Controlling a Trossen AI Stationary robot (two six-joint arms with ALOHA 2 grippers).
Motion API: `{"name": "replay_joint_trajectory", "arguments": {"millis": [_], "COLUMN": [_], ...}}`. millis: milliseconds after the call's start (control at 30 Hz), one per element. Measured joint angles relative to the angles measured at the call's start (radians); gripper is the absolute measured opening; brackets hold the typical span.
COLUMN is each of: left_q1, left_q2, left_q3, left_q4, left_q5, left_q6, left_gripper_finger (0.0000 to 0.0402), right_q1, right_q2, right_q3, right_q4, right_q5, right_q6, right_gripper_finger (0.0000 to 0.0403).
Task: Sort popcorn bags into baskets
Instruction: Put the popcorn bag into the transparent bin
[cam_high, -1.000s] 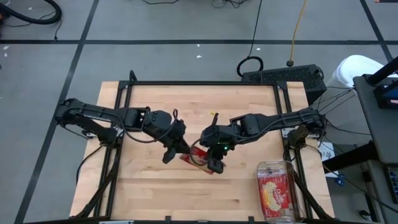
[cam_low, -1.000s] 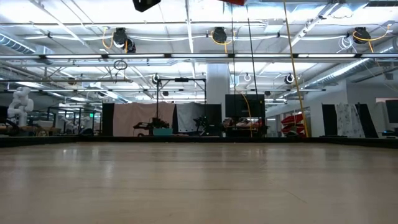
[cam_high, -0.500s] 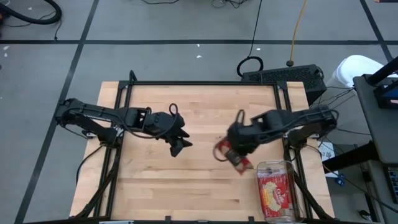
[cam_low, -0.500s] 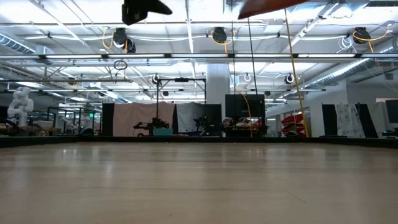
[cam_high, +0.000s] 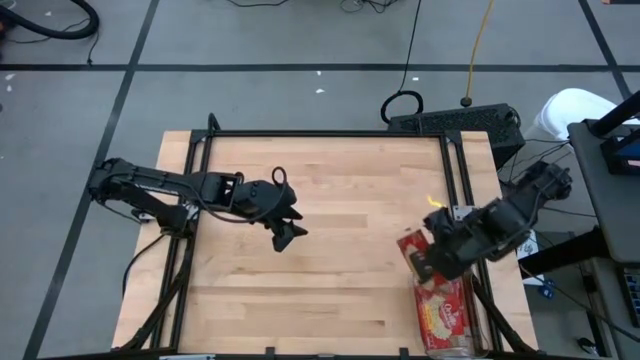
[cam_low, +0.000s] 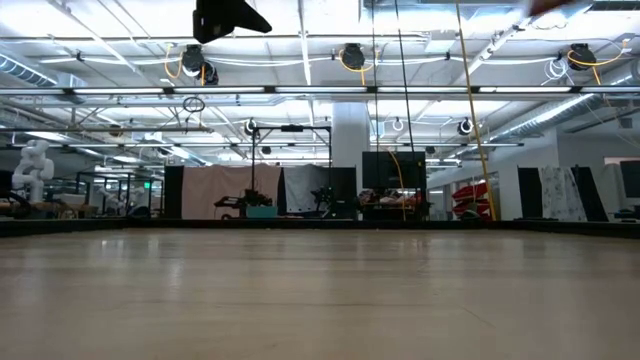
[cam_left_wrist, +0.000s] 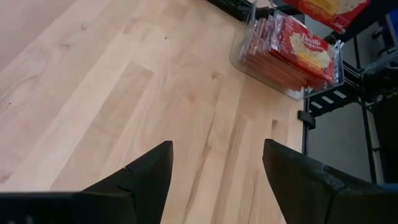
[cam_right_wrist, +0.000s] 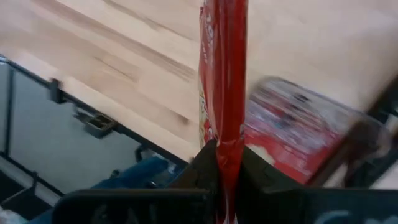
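Two dark, jointed arms; looped black cables; left tool (cam_left_wrist: 214, 180) has tapered matte-black fingers (cam_left_wrist: 140, 177).

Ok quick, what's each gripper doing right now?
Left gripper: open, empty, over the table's middle.
Right gripper: shut on a flat red popcorn bag.

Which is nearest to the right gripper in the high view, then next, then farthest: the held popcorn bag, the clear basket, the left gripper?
1. Held popcorn bag, in the right gripper.
2. Clear basket, just below, at the table's right edge.
3. Left gripper, open, far off at mid-table left.
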Motion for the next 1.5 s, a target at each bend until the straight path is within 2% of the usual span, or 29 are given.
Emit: {"name": "replay_joint_trajectory", "arguments": {"millis": [133, 267, 367, 500, 633, 700, 833, 967, 1500], "left_q1": [0.001, 0.001, 0.001, 0.001, 0.001, 0.001, 0.001, 0.008, 0.053], "left_q2": [0.000, 0.000, 0.000, 0.000, 0.000, 0.000, 0.000, 0.000, 0.000], "left_q3": [0.000, 0.000, 0.000, 0.000, 0.000, 0.000, 0.000, 0.000, 0.000], "left_q4": [0.001, 0.002, 0.003, 0.003, 0.003, 0.003, 0.004, 0.004, 0.004], "left_q5": [0.000, 0.000, 0.000, 0.001, 0.001, 0.001, -0.015, -0.039, -0.043], "left_q6": [0.010, 0.010, 0.013, 0.016, 0.004, -0.002, -0.002, -0.002, 0.001], "left_gripper_finger": [0.0253, 0.0253, 0.0253, 0.0253, 0.0253, 0.0253, 0.0253, 0.0253, 0.0253], "right_q1": [0.087, 0.156, 0.184, 0.250, 0.311, 0.326, 0.361, 0.377, 0.381], "right_q2": [-0.055, -0.125, -0.188, -0.225, -0.219, -0.210, -0.184, -0.151, -0.066], "right_q3": [-0.097, -0.188, -0.238, -0.247, -0.248, -0.248, -0.269, -0.314, -0.452], "right_q4": [0.013, 0.088, 0.123, 0.078, 0.007, -0.002, 0.003, -0.001, 0.148], "right_q5": [0.005, 0.071, 0.030, 0.008, -0.049, -0.115, -0.145, -0.225, -0.286], "right_q6": [0.085, 0.167, 0.226, 0.385, 0.470, 0.482, 0.486, 0.499, 0.516], "right_gripper_finger": [0.0012, 0.0012, 0.0011, 0.0009, 0.0009, 0.0008, 0.0008, 0.0008, 0.0012]}}
